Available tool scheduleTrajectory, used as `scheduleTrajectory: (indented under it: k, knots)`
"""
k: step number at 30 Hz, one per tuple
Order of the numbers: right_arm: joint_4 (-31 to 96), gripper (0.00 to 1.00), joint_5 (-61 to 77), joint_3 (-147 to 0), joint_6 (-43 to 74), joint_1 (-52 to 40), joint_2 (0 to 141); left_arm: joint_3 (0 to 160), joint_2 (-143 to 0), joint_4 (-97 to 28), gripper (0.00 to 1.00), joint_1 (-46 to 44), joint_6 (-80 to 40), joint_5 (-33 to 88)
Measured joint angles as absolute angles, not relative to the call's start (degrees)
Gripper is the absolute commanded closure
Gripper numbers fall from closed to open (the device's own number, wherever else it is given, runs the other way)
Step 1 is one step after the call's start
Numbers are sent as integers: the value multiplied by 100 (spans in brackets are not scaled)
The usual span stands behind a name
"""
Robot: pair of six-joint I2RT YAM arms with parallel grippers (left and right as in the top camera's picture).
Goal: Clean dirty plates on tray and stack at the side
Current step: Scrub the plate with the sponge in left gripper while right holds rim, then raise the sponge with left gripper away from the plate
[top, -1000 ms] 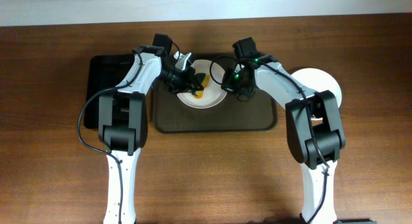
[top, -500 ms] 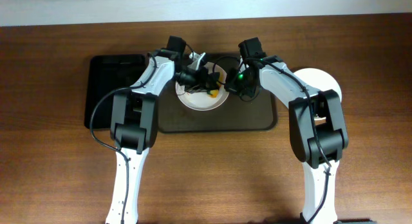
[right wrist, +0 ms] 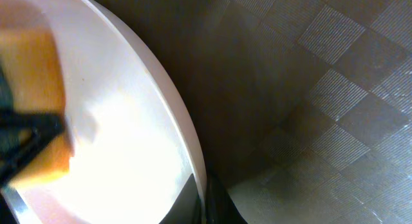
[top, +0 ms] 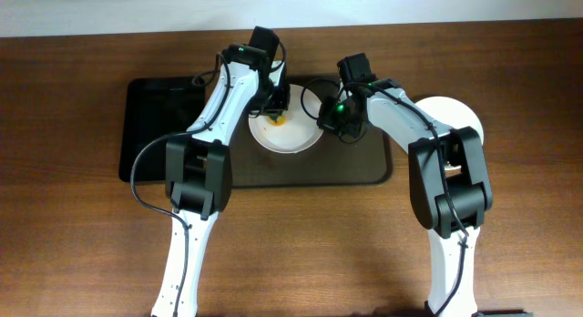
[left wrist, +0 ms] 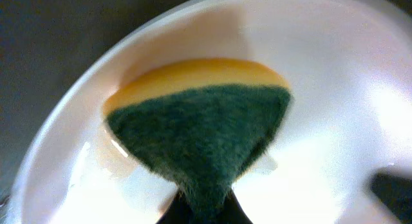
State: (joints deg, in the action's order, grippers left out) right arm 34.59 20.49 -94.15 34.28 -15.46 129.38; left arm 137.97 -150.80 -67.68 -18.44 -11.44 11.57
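A white plate (top: 293,137) lies on the dark brown tray (top: 364,168), at its back middle. My left gripper (top: 277,106) is shut on a sponge (left wrist: 199,134), yellow with a green scouring face, and presses it onto the plate's inside (left wrist: 335,76). A wet smear shows beside the sponge. My right gripper (top: 322,119) is shut on the plate's right rim (right wrist: 183,130), with the tray's patterned floor (right wrist: 335,102) beside it. More white plates (top: 455,119) sit on the table right of the tray; their count is hidden by my right arm.
A smaller glossy black tray (top: 155,126) lies left of the brown tray. The wooden table (top: 310,253) stretches toward the front. Both arms cross over the back half of the brown tray.
My left gripper has swept the sponge across the plate, out to the right and back toward its left back part. My right gripper has kept its hold on the rim.
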Motion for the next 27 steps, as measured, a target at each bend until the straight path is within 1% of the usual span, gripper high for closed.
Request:
scheduleTrajectory:
  k: [5, 9, 12, 16, 18, 22, 27]
  knots:
    - [3461, 96, 2049, -9415, 3428, -1546, 12938, 13815, -15026, -7649, 99, -1852, -1142, 290]
    - [3461, 96, 2049, -9415, 3430, -1546, 12938, 13815, -15026, -8014, 99, -1868, -760, 296]
    - [3461, 96, 2049, -9415, 3428, -1546, 12938, 13806, -15028, -8082, 99, -1870, -187, 840]
    - [3461, 96, 2049, -9415, 3426, -1546, 12938, 13729, -15113, -7975, 99, -1962, 786, 2447]
    - [3461, 96, 2049, -9415, 3424, -1546, 12938, 13703, -15165, -7920, 99, -2012, 952, 2880]
    - [3461, 96, 2049, -9415, 3435, -1546, 12938, 13662, -15196, -7644, 99, -2040, 978, 3317]
    - [3485, 96, 2049, -9415, 3448, -1544, 12938, 13659, -15200, -7347, 99, -1721, 336, 3240]
